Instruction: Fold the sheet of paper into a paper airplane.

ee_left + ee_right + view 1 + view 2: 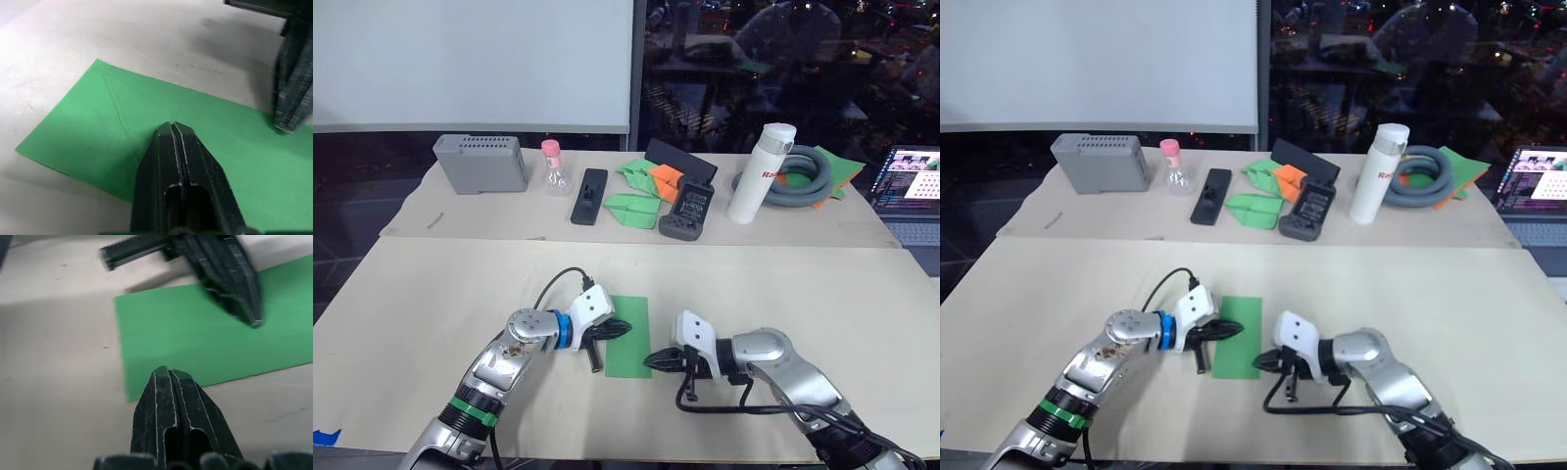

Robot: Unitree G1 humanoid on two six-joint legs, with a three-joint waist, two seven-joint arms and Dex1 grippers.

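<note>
The sheet of paper point(628, 349) is bright green and lies flat on the near table point(803, 294) as a narrow rectangle; a faint diagonal crease point(117, 112) runs from one corner. My left gripper point(623, 327) is shut, its tip resting over the sheet's left half. My right gripper point(652, 360) is also shut, its tip at the sheet's near right corner. The left wrist view has the shut fingertips point(172, 126) on the green paper, with the right gripper point(292, 93) at the far edge. In the right wrist view the shut fingertips point(164, 371) touch the sheet's edge, and the left gripper point(230, 279) lies across it.
On the far table stand a grey box point(480, 162), a small pink-capped bottle point(552, 166), a black remote point(589, 196), green and orange folded paper wedges point(636, 201), a black controller point(687, 212), a white flask point(759, 173), a grey hose coil point(803, 181) and a laptop point(911, 191).
</note>
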